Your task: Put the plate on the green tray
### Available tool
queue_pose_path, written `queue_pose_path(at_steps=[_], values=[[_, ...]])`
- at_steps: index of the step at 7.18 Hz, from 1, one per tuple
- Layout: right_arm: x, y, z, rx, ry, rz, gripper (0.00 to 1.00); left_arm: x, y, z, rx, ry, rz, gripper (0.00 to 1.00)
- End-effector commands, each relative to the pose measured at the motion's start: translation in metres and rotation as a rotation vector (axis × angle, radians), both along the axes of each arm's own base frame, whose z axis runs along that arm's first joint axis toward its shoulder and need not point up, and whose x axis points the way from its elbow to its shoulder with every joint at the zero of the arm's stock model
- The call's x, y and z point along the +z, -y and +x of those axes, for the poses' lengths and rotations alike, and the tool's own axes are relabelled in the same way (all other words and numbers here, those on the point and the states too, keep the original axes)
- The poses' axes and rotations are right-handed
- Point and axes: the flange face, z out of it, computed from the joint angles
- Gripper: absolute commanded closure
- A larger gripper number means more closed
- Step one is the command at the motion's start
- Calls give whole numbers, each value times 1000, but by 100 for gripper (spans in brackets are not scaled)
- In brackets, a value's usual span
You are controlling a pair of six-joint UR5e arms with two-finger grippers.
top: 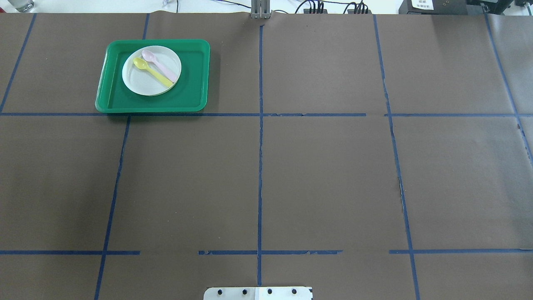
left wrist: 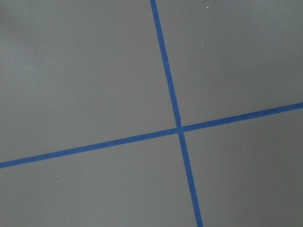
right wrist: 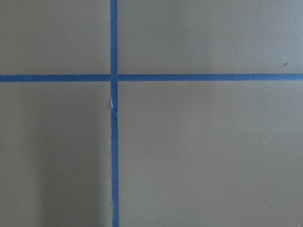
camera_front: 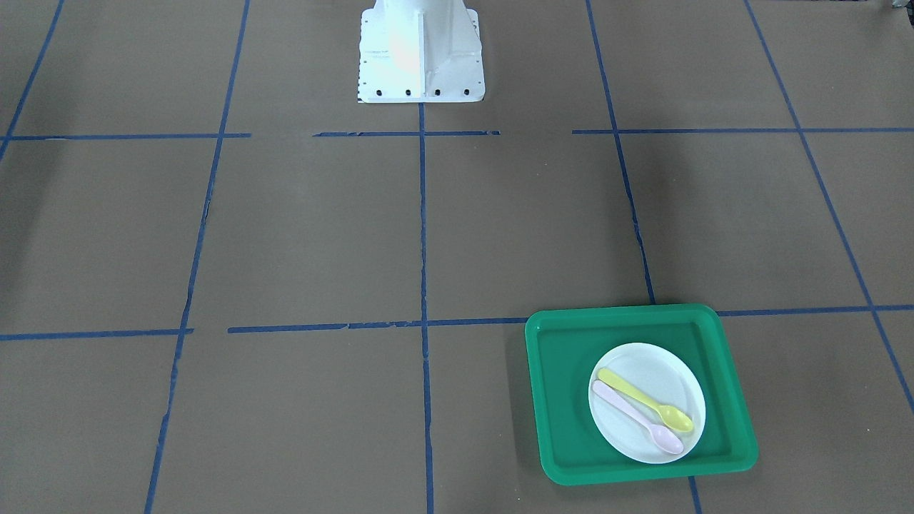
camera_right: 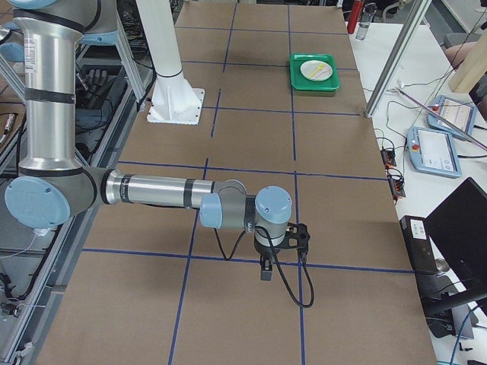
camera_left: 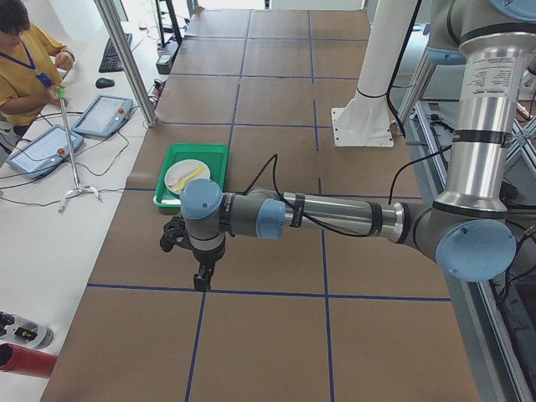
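Note:
The white plate (camera_front: 660, 368) lies inside the green tray (camera_front: 564, 400), toward the side away from the robot, on the robot's left half of the table. It also shows in the overhead view, plate (top: 143, 83) on tray (top: 193, 75). A yellow spoon (camera_front: 646, 401) and a pink spoon (camera_front: 632, 414) lie on the plate. My left gripper (camera_left: 202, 281) hangs over bare table short of the tray, and I cannot tell whether it is open or shut. My right gripper (camera_right: 265, 272) is far from the tray, and I cannot tell its state either. Both wrist views show only table.
The table is covered in brown paper with blue tape lines (top: 260, 166). The white robot base (camera_front: 420, 53) stands at the table's robot side. An operator (camera_left: 25, 59) with teach pendants and a stand is beyond the far edge near the tray.

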Motion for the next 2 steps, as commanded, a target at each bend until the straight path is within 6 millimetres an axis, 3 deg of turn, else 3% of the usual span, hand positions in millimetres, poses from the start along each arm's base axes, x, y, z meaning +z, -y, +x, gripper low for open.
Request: queue_pose_path(at_steps=[1,2], values=[[0,0,0,0,0,0,0,2,-1,0,1,0,-7,0],[0,0,0,0,0,0,0,1,0,0,1,0,-5,0]])
